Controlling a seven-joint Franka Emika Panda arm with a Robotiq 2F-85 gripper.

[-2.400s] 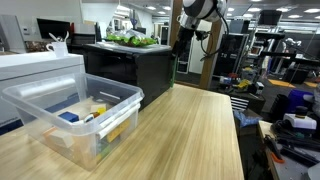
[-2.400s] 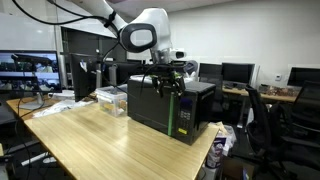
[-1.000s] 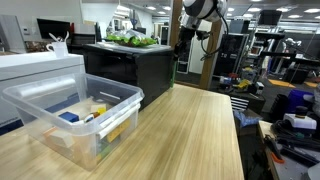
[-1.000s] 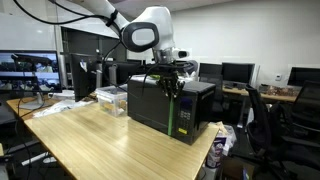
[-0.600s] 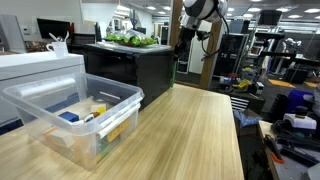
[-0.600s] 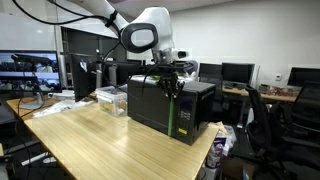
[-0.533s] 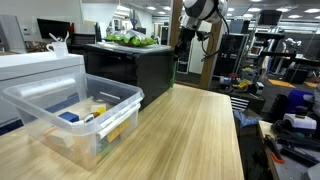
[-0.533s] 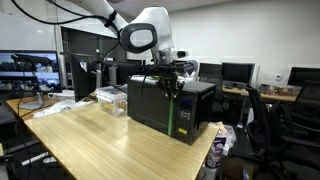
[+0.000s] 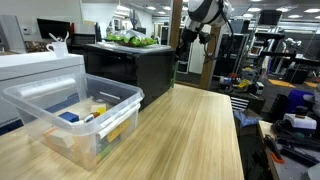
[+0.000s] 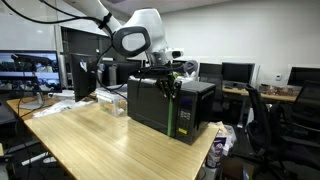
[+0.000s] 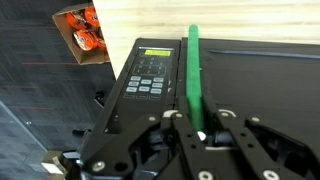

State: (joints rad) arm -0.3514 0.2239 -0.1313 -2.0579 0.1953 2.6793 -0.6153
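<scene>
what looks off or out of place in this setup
Nothing looks spilled or damaged. The one oddity is what looks like green leafy stuff piled behind the black microwave, whose green handle sits between the fingers of the end effector.

The pincer (image 11: 198, 128) clasped the green handle (image 11: 194, 70) of a black microwave (image 11: 262, 85), a finger pressed to each side. The control panel (image 11: 148, 78) sat just beside the handle. Farther off lay the wooden table (image 11: 230, 18) and a box of orange items (image 11: 82, 30).
</scene>
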